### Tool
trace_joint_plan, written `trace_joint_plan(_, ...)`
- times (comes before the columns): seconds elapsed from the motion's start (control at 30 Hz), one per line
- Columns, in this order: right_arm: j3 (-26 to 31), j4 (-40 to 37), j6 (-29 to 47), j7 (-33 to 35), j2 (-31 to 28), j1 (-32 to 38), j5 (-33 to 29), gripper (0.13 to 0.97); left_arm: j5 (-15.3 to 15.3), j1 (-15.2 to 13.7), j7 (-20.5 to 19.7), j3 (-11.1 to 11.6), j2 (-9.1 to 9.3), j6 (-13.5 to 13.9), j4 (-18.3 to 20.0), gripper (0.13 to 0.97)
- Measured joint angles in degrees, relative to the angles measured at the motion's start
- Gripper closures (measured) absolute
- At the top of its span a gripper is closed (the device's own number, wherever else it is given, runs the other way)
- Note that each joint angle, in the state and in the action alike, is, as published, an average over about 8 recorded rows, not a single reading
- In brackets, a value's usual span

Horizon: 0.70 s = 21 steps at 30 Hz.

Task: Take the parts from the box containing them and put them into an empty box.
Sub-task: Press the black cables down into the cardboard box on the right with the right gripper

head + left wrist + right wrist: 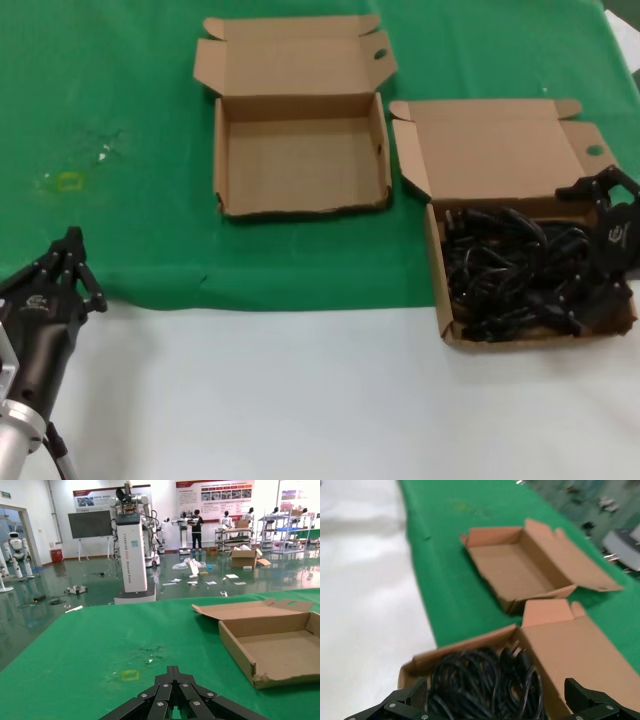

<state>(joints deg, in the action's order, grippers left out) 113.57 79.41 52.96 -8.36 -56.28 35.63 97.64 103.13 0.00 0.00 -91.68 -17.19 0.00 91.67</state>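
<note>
The parts, a tangle of thin black power cords, fill the brown cardboard box containing them on the right. My right gripper hangs over that box's right side, open wide. In the right wrist view its fingers straddle the pile of cords without holding any. The empty box lies just to the left, lid folded back; it also shows in the left wrist view and the right wrist view. My left gripper rests shut at the near left, far from both boxes.
A green cloth covers the far part of the table and a white surface the near part. A small yellow mark sits on the cloth at left. The full box's open lid lies behind its tray.
</note>
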Motion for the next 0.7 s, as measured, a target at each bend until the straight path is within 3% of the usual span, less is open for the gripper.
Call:
trace_joint_plan(0.3,4.92,-11.02,12.01,3.46,4.16,12.92,-8.86,0.129,0.0,0.0,0.0,0.0,0.0,0.0,0.0,0.953)
trace_joint_plan(0.7,6.15,-24.23,12.86,6.21,11.91,21.95,-14.46,0.13,0.0,0.0,0.0,0.0,0.0,0.0,0.0,0.953)
